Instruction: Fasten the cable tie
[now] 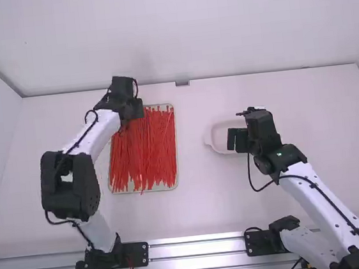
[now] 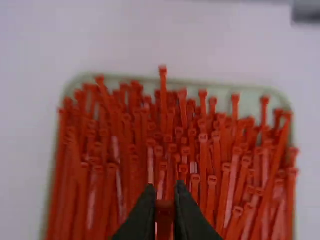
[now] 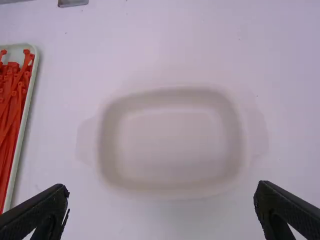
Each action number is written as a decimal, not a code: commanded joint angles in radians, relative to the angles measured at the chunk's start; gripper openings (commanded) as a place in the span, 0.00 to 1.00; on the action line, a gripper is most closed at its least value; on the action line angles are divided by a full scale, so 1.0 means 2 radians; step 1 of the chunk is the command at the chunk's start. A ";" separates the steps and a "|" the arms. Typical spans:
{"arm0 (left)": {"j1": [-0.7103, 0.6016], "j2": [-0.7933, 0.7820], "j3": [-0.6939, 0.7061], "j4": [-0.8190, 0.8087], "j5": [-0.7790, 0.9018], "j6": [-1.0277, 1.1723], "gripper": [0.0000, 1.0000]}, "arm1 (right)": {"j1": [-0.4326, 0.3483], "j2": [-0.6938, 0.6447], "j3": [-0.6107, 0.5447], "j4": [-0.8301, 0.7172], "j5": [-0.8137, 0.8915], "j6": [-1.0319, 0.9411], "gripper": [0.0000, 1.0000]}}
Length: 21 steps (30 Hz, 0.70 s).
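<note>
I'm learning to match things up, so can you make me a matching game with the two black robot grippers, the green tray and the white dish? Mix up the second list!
Things:
1. left black gripper
2. right black gripper
3. pale green flat tray
4. white plastic dish with two handles

States:
A. empty inside
B. open wide above the dish
C. heaped with orange plastic cable ties
D. shut on one tie

Pairs: 1-D, 2-B, 3-C, 4-A.
</note>
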 commanded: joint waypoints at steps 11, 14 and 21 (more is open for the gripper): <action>-0.002 -0.161 -0.033 0.012 -0.021 0.011 0.02 | 0.001 0.002 0.015 -0.001 -0.008 -0.002 1.00; -0.005 -0.220 -0.093 0.049 -0.016 0.013 0.02 | 0.005 0.002 0.015 0.000 -0.008 -0.002 1.00; -0.008 -0.320 -0.208 0.127 0.017 0.010 0.02 | 0.036 0.002 0.015 0.021 -0.010 -0.022 1.00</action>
